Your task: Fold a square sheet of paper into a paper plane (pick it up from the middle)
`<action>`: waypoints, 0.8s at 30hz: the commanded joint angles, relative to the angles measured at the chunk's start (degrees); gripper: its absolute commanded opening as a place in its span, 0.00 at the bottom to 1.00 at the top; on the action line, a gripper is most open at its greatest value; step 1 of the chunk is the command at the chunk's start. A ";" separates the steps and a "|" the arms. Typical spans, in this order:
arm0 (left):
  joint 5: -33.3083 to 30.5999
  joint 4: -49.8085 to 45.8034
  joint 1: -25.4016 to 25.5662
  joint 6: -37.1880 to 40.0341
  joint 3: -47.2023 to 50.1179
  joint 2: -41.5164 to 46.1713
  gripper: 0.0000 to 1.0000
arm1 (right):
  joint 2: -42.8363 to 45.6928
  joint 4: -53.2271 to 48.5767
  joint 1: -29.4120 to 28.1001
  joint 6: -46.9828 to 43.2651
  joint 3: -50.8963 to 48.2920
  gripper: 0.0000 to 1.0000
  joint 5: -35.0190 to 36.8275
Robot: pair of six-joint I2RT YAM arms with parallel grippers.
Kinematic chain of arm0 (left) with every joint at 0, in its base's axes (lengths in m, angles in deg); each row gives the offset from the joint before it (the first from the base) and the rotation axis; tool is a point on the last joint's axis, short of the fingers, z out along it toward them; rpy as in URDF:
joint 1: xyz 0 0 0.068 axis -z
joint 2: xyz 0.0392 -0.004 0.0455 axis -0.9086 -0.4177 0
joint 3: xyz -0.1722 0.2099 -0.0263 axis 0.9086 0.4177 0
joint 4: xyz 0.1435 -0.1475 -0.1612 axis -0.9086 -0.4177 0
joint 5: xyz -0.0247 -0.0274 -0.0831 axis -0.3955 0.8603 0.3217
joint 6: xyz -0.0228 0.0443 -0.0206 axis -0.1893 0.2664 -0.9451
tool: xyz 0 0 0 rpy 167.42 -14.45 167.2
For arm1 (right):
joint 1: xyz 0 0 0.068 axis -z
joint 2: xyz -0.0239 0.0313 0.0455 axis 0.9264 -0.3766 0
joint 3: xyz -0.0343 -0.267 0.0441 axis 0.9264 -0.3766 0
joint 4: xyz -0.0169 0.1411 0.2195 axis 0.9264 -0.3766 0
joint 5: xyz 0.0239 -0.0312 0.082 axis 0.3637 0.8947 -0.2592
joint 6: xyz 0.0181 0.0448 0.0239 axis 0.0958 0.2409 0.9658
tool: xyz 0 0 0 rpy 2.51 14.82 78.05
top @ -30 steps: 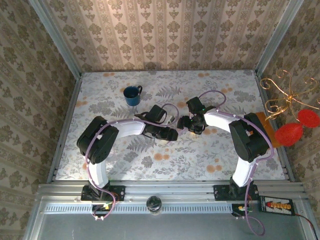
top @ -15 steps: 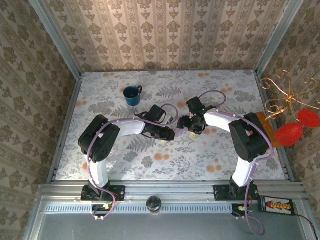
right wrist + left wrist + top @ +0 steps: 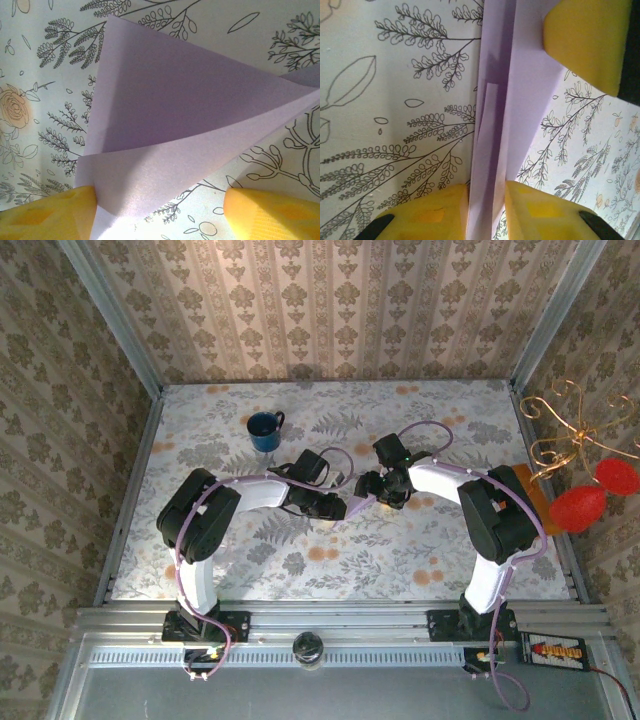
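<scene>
step: folding is under way; the paper point(image 3: 357, 503) is already carrying creases and stacked layers but is not yet looking like a dart, so this is reading as a mid-fold stage.
paper: it is sitting near the middle of the counter point(image 3: 450, 570), right between the two hands. in the left wrist view it is running as a narrow band of layers standing on edge. in the right wrist view it is spreading as a triangular flap, curling up off the counter.
left hand point(image 3: 487, 212): it is pinching the layered edge of the paper, with its pads pressing in from both sides.
right hand point(image 3: 160, 212): its fingers are standing wide apart and gripping nothing. the paper's lower corner is touching one pad point(image 3: 45, 212). another pad point(image 3: 585, 40) is hanging over the paper's far end in the left wrist view, and whether it is pressing there i cannot tell.
next move: this is probably calling for the right hand to be pressing the loose flap flat along its crease while the left is keeping the layers from slipping. thin paper is likely to be buckling if pushed unevenly.
counts: one paper, two hands, one mug point(image 3: 265, 430), one orange-brown board point(image 3: 530, 495) lying partly under the right arm.
</scene>
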 commanded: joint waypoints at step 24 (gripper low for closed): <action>-1.38 -2.34 -0.10 -0.65 -0.09 -4.30 0.21 | 9.23 2.08 0.41 1.57 -4.87 0.72 -2.16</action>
